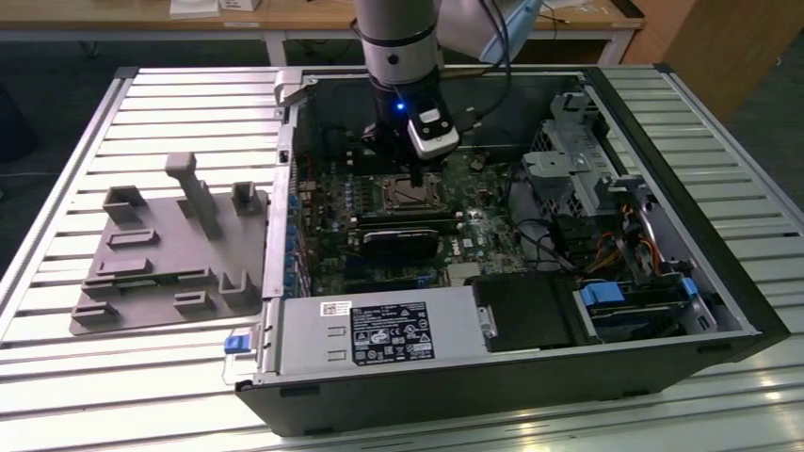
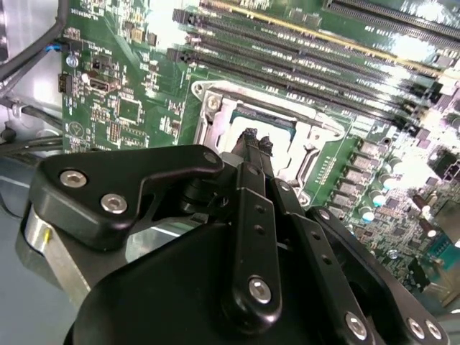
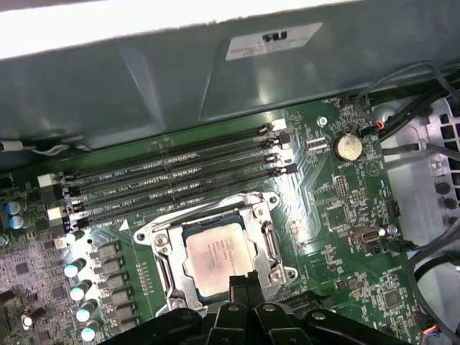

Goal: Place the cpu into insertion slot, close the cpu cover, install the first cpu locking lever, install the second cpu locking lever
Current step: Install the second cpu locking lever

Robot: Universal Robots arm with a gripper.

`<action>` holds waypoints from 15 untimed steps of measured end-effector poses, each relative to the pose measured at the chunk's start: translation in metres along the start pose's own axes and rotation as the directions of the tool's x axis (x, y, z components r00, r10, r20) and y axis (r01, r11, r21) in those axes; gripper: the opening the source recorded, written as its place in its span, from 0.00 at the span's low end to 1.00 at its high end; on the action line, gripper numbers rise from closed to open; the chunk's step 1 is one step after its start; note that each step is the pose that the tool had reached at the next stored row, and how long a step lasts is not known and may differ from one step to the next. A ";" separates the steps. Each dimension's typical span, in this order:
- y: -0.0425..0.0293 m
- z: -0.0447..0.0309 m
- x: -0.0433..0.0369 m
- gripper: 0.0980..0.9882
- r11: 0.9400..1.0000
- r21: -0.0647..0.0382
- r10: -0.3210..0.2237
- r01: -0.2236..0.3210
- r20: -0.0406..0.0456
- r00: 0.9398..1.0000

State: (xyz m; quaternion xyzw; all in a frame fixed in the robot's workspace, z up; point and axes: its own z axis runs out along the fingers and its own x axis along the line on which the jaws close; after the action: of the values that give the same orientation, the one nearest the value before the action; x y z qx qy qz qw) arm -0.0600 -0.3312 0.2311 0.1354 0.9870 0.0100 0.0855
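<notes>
The cpu (image 3: 215,255) lies flat in the insertion slot (image 1: 408,196) on the green board, its pale metal top showing. The silvery cpu cover (image 3: 162,233) lies down around it, framing the chip through its cut-out centre. My gripper (image 3: 243,282) hangs just above the slot's edge, fingers pressed together with nothing between them. In the second wrist view the shut fingertips (image 2: 251,138) point at the cpu cover (image 2: 215,118) and the chip (image 2: 267,119) beneath. In the exterior view the gripper (image 1: 419,181) stands upright inside the open computer case. How the locking levers stand I cannot tell.
Long black memory slots (image 3: 180,172) run beside the socket. A black card (image 1: 399,243) lies in front of it, with the power supply (image 1: 377,334) beyond. Drive cages and cables (image 1: 603,198) fill the exterior view's right. A grey fixture (image 1: 164,254) sits outside the case.
</notes>
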 end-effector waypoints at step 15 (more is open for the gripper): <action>-0.0258 0.0002 -0.0072 0.00 1.000 0.000 0.000 0.000 0.000 1.000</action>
State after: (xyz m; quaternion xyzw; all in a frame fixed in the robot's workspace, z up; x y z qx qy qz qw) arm -0.0600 -0.3580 0.2309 0.1354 0.9870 0.0101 0.0855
